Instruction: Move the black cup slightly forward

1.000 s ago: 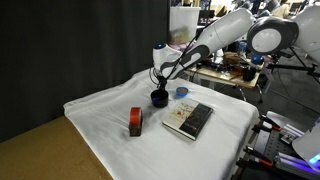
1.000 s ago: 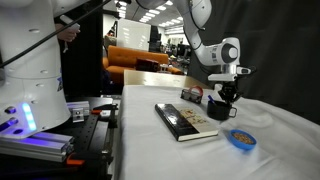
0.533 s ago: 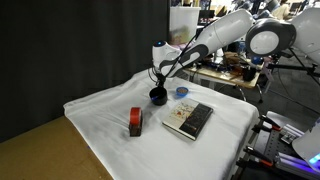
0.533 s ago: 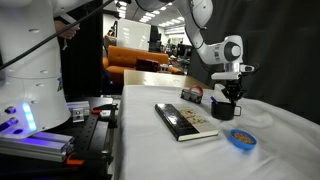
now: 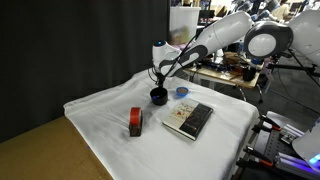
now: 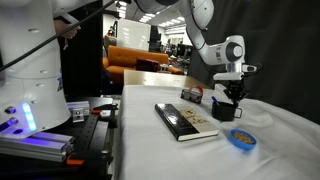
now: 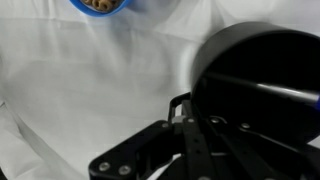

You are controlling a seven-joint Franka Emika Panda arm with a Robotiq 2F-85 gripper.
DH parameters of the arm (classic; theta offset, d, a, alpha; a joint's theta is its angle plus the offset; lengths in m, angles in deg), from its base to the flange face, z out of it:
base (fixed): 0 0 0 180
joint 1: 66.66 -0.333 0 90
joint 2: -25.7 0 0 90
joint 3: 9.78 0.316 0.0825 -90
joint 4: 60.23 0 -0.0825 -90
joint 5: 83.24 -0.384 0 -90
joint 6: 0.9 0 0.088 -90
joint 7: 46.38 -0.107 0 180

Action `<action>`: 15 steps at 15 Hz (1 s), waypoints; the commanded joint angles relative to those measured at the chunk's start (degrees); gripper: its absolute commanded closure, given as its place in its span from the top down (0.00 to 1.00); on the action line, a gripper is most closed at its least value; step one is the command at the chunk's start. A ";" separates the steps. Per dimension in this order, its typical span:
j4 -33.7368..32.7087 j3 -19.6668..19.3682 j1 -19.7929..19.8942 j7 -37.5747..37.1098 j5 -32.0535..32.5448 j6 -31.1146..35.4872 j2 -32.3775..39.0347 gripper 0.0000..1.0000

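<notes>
Blue bowl point(image 5: 182, 92), book point(image 5: 188, 119) nr black cup point(image 5: 158, 97)

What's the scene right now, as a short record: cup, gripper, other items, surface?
black cup: upright on the white cloth, directly under the gripper
gripper: down at the cup's rim; shut on it
red-and-black tape dispenser: on the cloth, apart from the cup
book: lying flat, apart from the cup
blue bowl: on the cloth, near the cup, not touching

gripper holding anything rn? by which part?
The gripper looks shut on the black cup, pinching its rim on one side; the exact contact is hidden.
</notes>
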 commanded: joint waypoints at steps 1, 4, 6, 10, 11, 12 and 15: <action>-2.61 0.14 0.47 1.78 -0.69 -1.11 1.45 0.01; -0.56 -0.28 0.03 0.40 -0.52 -0.17 0.58 0.07; -0.57 -0.24 0.05 0.44 -0.60 -0.18 0.80 0.19; -0.64 -0.22 0.05 0.48 -0.63 -0.18 0.84 0.31; -0.66 -0.22 0.06 0.48 -0.63 -0.18 0.84 0.31; -0.66 -0.22 0.06 0.48 -0.63 -0.18 0.84 0.31; -0.67 -0.21 0.07 0.49 -0.63 -0.19 0.85 0.31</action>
